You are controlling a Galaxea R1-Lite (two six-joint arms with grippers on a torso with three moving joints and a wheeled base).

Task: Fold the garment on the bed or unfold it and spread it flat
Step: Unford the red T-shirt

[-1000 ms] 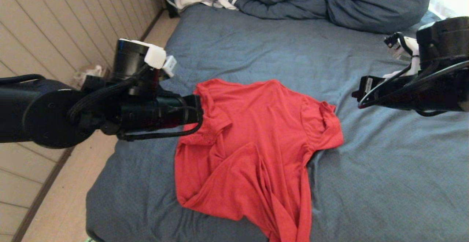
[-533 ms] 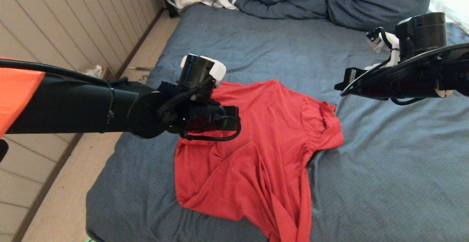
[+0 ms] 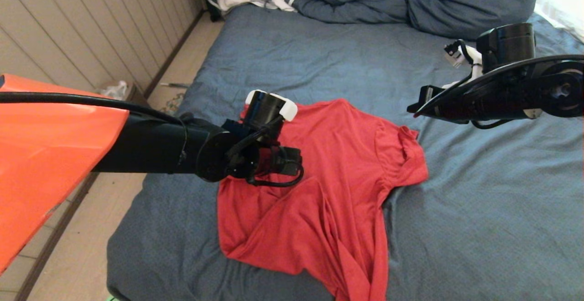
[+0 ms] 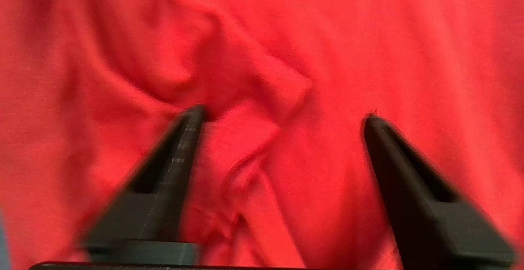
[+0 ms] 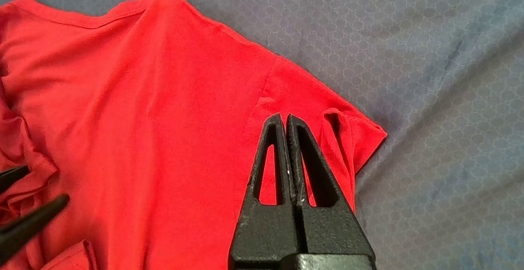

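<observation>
Two hands are before you, both above the garment, a red T-shirt lying rumpled on the bed. Nearest you, the shirt's lower part is bunched into long folds below and short of the left hand. Your left hand hangs over the shirt's left shoulder area with its fingers spread wide apart; a crumpled ridge of red cloth lies between them, and nothing is gripped. Your right hand hovers above the shirt's right sleeve, its two fingers pressed together and holding nothing. Beyond that hand the collar edge lies against the blue sheet. Farthest from both hands, a bunched dark-blue duvet lies at the head of the bed.
</observation>
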